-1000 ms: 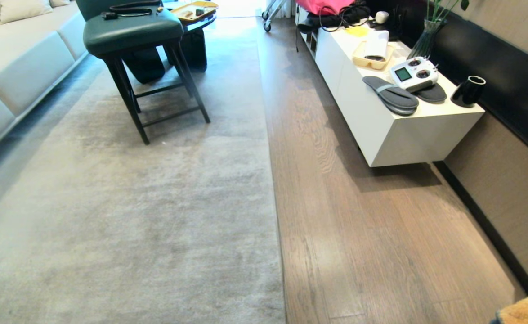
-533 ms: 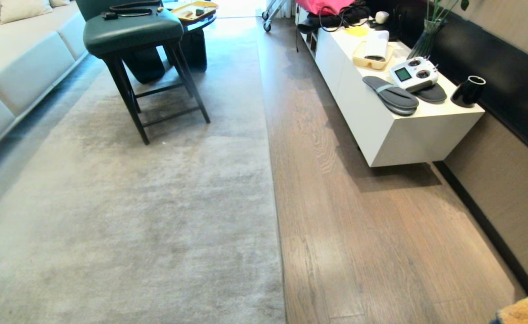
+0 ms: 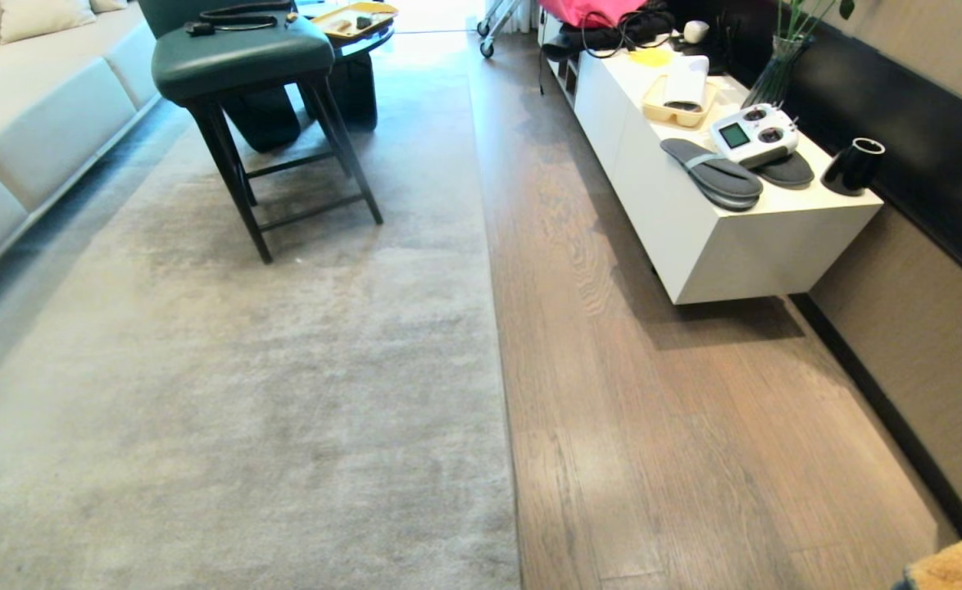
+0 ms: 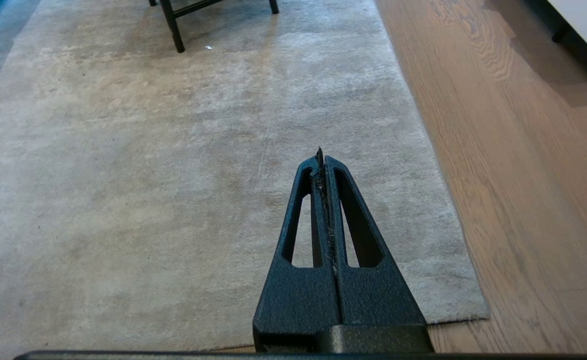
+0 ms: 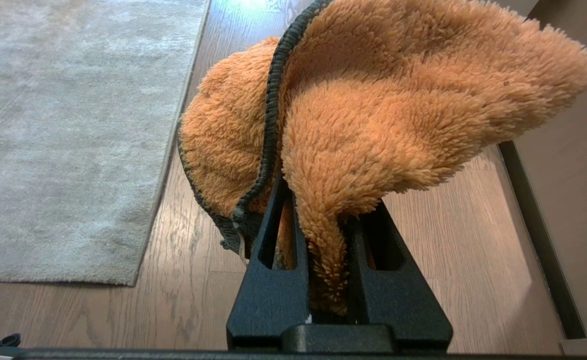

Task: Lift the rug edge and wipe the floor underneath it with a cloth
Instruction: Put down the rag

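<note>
The light grey rug (image 3: 268, 393) lies flat, and its straight rug edge (image 3: 499, 369) meets the brown wood floor (image 3: 661, 426). Its near corner (image 4: 478, 310) also rests flat on the planks. My left gripper (image 4: 322, 159) hovers shut and empty over the rug near that corner. My right gripper (image 5: 323, 200) is shut on the fluffy orange cloth (image 5: 373, 100) with a dark trim, held above the floor beside the rug edge (image 5: 173, 150). A bit of the cloth (image 3: 960, 565) shows at the lower right of the head view.
A dark green stool (image 3: 243, 57) stands on the rug's far part, with a sofa (image 3: 30, 115) to its left. A white low cabinet (image 3: 719, 238) with slippers, a controller and a black cup lines the right wall, above a dark baseboard (image 3: 882, 401).
</note>
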Tool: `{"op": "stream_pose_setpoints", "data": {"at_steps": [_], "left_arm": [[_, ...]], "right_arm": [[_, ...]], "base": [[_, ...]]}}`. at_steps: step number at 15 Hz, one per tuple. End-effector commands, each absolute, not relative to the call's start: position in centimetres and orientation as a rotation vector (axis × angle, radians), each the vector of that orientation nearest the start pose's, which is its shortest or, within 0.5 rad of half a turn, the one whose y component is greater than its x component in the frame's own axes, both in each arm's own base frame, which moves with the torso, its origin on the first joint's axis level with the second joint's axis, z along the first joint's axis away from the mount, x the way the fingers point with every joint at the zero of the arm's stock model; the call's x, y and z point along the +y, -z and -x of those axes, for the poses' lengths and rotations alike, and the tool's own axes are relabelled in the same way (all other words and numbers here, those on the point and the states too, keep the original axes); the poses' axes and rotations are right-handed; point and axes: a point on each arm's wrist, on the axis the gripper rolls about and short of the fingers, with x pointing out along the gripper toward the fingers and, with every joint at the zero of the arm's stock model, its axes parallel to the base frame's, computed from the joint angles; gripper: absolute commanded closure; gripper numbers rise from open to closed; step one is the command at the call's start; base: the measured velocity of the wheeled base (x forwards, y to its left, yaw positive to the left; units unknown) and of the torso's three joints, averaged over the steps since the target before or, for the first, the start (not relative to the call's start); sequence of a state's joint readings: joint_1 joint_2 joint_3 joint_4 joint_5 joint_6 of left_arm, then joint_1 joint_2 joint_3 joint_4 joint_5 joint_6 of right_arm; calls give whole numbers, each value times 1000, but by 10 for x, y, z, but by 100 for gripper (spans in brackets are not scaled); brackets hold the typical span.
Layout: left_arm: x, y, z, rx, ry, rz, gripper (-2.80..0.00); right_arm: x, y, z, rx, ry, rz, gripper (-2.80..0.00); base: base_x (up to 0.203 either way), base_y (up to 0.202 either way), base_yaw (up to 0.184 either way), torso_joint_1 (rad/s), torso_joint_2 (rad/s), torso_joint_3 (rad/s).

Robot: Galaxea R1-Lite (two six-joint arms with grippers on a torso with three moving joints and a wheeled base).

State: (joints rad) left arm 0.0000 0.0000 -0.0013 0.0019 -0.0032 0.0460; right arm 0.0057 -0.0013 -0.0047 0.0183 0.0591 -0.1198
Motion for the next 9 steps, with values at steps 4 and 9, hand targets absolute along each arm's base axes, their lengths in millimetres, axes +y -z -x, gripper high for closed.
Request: {"op": "stream_pose_setpoints", "data": {"at_steps": [4,9], "left_arm": [[0,-76,23,1,3,-48,0],[0,-75,23,3,3,-48,0]], "right_arm": [[1,-75,23,10,-67,121,0],[1,-75,23,10,-67,121,0]], "base": [[0,0,0,0,0,0],[0,0,0,0,0,0]]}}
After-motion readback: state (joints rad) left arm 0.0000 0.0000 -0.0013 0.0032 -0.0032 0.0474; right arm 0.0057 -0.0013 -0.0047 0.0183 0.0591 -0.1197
